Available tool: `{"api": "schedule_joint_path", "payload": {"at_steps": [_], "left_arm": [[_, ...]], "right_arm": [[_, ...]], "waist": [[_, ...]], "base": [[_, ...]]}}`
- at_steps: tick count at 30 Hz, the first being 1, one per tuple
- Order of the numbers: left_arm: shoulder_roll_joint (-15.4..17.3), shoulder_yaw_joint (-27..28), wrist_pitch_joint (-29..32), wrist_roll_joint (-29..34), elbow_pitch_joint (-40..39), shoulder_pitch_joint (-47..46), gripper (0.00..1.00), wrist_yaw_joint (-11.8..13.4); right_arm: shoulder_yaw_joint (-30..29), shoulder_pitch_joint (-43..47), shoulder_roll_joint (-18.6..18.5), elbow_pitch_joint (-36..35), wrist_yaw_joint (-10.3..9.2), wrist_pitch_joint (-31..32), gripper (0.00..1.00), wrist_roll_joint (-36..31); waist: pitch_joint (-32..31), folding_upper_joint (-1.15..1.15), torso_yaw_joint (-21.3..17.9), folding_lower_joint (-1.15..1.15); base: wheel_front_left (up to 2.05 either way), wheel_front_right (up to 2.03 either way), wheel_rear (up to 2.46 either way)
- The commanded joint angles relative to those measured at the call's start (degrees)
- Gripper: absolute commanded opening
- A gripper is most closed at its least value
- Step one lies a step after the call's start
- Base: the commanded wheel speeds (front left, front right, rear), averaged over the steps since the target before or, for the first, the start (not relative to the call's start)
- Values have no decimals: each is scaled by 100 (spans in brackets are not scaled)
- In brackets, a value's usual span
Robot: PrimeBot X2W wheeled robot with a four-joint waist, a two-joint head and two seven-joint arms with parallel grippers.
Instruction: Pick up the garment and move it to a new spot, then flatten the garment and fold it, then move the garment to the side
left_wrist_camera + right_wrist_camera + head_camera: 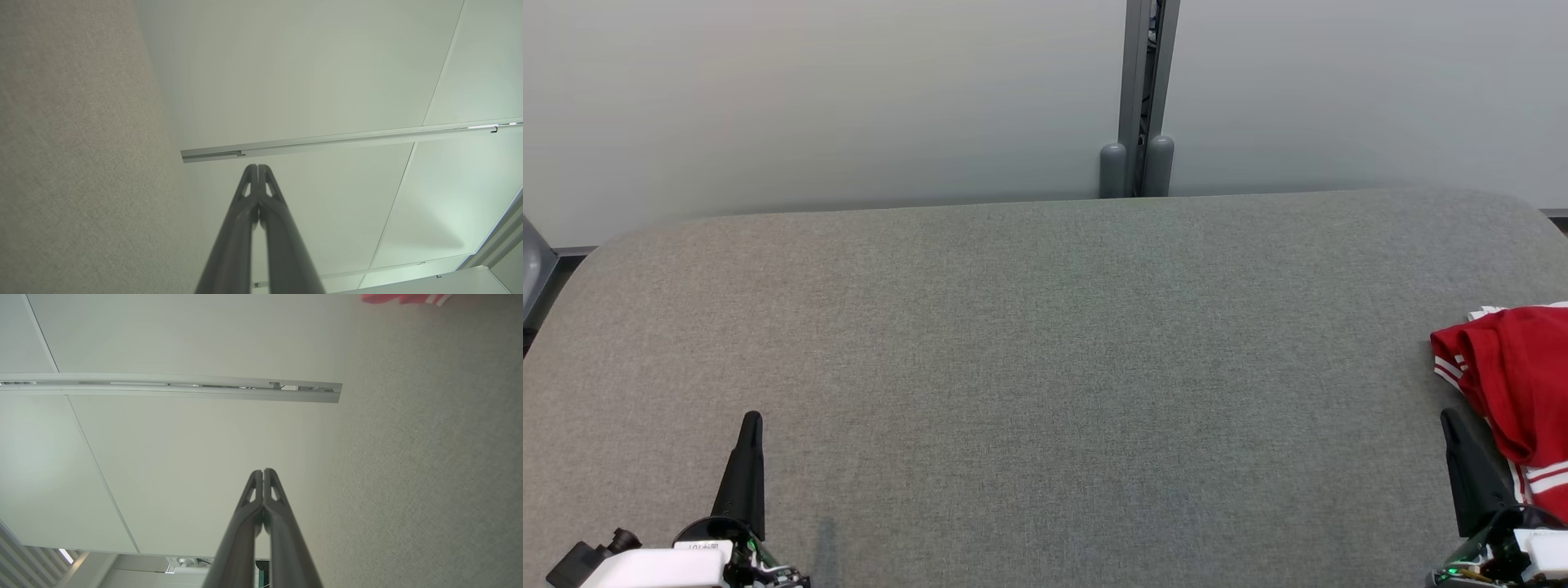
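The garment [1515,384] is red with white stripes and lies bunched at the right edge of the grey table [1045,367]; a sliver of the garment [404,298] shows at the top of the right wrist view. My right gripper [1450,420] is at the lower right, shut and empty, its tip just left of the cloth. Both its fingertips meet in the right wrist view, where the right gripper [263,471] points up past the table edge. My left gripper [752,420] rests at the lower left, shut with nothing in it; the left gripper [258,166] shows tips pressed together.
A pale wall panel with a grey vertical post [1139,98] stands behind the table's far edge. A dark grey object [535,265] sits off the table's left corner. The table's felt top stretches between both grippers.
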Motion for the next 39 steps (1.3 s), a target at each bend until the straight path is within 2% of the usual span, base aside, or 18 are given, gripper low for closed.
{"api": "schedule_joint_path", "payload": {"at_steps": [1,39], "left_arm": [[25,22,13,11,8,-44,0,-29],[4,50,44,41,9,-47,0,-29]], "right_arm": [[-8,41,-20,8,2,18,0,-12],[-55,32,20,13,2,67,0,-55]], "waist": [[0,0,0,0],[0,0,0,0]], "base": [[0,0,0],[0,0,0]]}}
